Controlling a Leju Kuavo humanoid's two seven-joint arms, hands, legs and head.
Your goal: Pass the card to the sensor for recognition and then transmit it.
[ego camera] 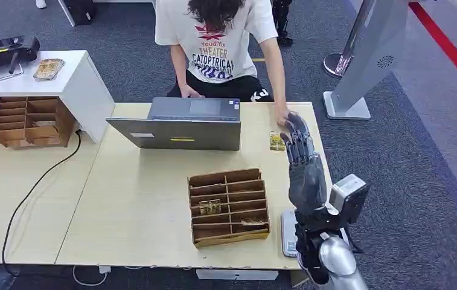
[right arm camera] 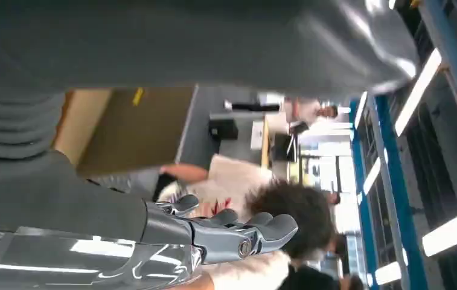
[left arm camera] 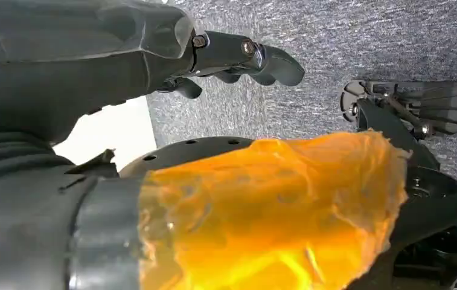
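Observation:
A yellow card [ego camera: 276, 141] lies flat on the light wooden table [ego camera: 141, 205], near its far right edge. My right hand [ego camera: 303, 166] is raised over the table's right side, just beside and above the card, fingers stretched out toward the person and holding nothing. In the right wrist view its fingers [right arm camera: 238, 232] are straight and empty. A person's hand [ego camera: 282, 117] rests on the table just beyond the card. A flat white sensor pad [ego camera: 288, 232] lies at the near right edge, partly hidden by my forearm. My left hand [left arm camera: 232, 57] hangs over the carpet, open and empty.
A wooden slotted card rack [ego camera: 229, 207] holding a couple of cards stands left of my right arm. A grey laptop [ego camera: 180, 124] sits at the table's far side in front of the person in a white T-shirt [ego camera: 217, 42]. A second rack [ego camera: 29, 121] is at far left.

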